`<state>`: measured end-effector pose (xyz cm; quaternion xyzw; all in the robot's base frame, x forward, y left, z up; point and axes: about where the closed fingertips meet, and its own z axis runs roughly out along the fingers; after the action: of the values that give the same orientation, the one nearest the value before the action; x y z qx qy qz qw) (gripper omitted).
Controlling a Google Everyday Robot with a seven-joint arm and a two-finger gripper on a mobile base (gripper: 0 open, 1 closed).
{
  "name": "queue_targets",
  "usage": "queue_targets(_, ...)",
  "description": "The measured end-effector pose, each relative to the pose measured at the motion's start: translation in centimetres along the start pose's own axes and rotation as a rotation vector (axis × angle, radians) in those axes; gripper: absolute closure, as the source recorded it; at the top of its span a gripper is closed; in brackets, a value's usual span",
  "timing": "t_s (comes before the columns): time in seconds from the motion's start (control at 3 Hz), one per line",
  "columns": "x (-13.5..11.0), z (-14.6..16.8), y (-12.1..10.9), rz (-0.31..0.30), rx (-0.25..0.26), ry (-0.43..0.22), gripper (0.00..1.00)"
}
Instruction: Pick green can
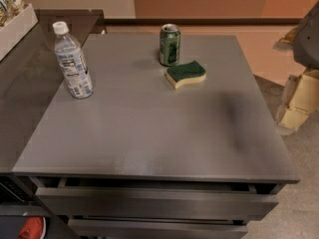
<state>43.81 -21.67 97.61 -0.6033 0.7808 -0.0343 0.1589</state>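
In the camera view the can [169,45] stands upright at the upper centre of the table [149,138], just above the sponge [186,74], with the bottle [73,61] well apart at upper left. The gripper [296,103] hangs off the right edge, far from the can, its jaws fully open. This looks like the approach step; next it likely must reach in above the sponge.

We see a grey table [149,133], green can [170,45] upper centre, sponge [186,73] just beside it, water bottle [73,61] upper left, gripper [297,105] off-table at right edge.
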Motion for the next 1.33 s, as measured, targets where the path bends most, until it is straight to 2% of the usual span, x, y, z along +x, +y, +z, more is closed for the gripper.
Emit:
queue_targets(0.33, 0.0, 0.0, 0.0, 0.000, 0.000, 0.000, 0.00)
queue_targets(0.67, -0.9, 0.3, -0.7, 0.028, 0.003, -0.043, 0.00)
queue_targets(1.33, -3.9, 3.4, -4.6, 0.160, 0.015, -0.171, 0.00)
